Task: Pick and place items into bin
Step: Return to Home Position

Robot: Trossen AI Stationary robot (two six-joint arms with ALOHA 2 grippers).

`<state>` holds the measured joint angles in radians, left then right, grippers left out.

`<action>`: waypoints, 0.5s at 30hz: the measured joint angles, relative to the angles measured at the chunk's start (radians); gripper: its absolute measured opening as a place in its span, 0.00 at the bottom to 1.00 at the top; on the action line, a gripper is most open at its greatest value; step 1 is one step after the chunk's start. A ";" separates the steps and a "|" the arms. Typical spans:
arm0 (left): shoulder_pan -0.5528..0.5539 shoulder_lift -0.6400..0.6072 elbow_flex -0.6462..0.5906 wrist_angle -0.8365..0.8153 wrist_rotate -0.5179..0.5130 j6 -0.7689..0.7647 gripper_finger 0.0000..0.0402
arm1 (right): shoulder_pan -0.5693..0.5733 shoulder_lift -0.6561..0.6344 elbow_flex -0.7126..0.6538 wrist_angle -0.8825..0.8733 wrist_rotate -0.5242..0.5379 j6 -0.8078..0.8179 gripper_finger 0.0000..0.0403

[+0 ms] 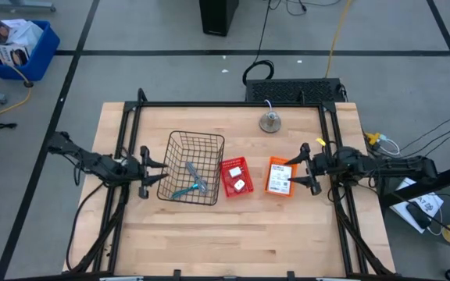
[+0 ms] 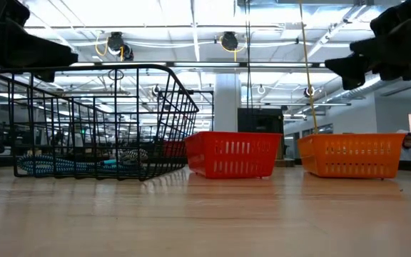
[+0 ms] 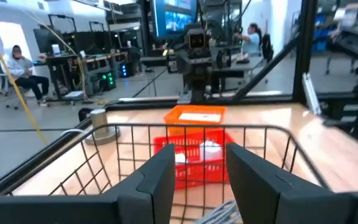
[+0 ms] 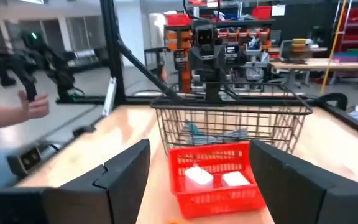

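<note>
Top-down cam is getting soft, even light from above, so the black wire basket [image 1: 191, 168] is only dropping a faint shadow on the pale wooden table top [image 1: 233, 234]. Low cam is staring straight into the white ceiling strip lights [image 2: 191, 14]. They're blowing out, and the dark two-finger left gripper [image 2: 59, 61] and right gripper [image 2: 341, 70] are going pure silhouette. The wood there is catching a pale sheen.

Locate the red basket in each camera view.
High view: red basket between wire basket and orange basket.
Low view: red basket mid-picture, right of wire basket.
Left wrist view: red basket beyond wire basket's far wall.
Right wrist view: red basket before wire basket.
Landmark: wire basket.
</note>
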<state>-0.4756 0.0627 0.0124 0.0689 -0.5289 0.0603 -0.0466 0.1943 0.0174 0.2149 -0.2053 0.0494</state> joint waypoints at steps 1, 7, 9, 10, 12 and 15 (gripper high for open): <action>0.000 0.010 0.000 0.000 -0.001 0.008 0.37 | 0.000 0.003 0.000 -0.006 0.006 -0.016 0.66; -0.001 0.035 0.000 -0.001 0.000 0.006 0.37 | 0.000 0.009 -0.001 -0.016 0.022 -0.035 0.66; -0.001 0.035 0.000 -0.001 -0.001 0.011 0.37 | 0.000 0.010 -0.001 -0.017 0.022 -0.035 0.66; -0.001 0.035 0.000 -0.002 0.000 0.011 0.37 | 0.000 0.010 -0.001 -0.014 0.022 -0.035 0.66; -0.001 0.035 0.000 -0.002 0.000 0.008 0.37 | 0.000 0.010 -0.002 -0.010 0.022 -0.035 0.65; -0.001 0.035 0.000 -0.002 -0.001 0.008 0.37 | 0.000 0.010 -0.002 -0.010 0.022 -0.036 0.65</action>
<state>-0.4763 0.0978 0.0120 0.0669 -0.5296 0.0684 -0.0463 0.2039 0.0158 0.2050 -0.1837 0.0139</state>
